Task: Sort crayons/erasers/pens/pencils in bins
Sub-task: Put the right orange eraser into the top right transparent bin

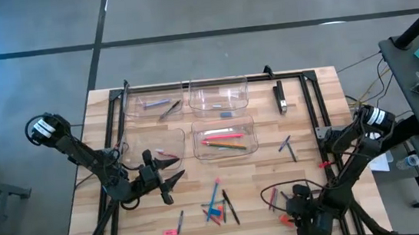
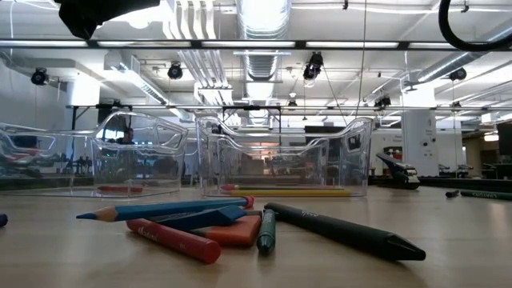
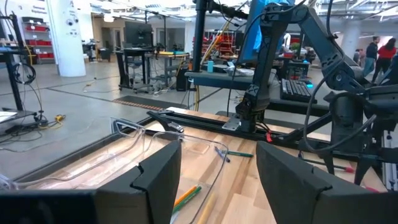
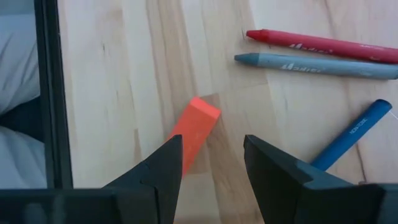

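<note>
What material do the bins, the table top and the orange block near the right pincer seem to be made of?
Bins: probably clear, glossy plastic; the items inside show through the walls.
Table top: pale wood with visible grain and joined strips, matte.
Orange block: looks like matte rubber, likely an eraser; uncertain.

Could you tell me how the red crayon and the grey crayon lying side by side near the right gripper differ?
In the right wrist view, the red crayon is bright red while the grey crayon is a dull blue-grey. The grey crayon lies between the red one and the orange block eraser. Both are slim printed sticks, lying flat and nearly parallel on the wooden table.
</note>
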Motion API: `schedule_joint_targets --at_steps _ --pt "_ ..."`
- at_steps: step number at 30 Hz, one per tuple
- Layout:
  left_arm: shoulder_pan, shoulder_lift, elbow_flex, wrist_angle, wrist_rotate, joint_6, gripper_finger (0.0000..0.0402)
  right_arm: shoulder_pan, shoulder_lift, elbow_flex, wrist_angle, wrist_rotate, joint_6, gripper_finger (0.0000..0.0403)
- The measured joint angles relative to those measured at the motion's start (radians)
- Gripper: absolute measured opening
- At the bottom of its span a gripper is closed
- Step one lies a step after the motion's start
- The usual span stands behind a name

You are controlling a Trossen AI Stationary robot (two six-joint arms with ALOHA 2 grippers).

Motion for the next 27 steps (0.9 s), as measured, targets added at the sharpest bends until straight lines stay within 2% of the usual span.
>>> schedule_joint_targets --at_steps 7,27 --pt "0.0 0.0 0.0 0.0 0.0 0.0 0.0193 -0.004 0.005 0.0 0.035 0.033 0.001 0.0162" --pt "0.0 0.0 -0.001 0.0 0.002 0.0 0.0193 -0.004 0.109 0.009 0.107 0.033 0.012 0.0162"
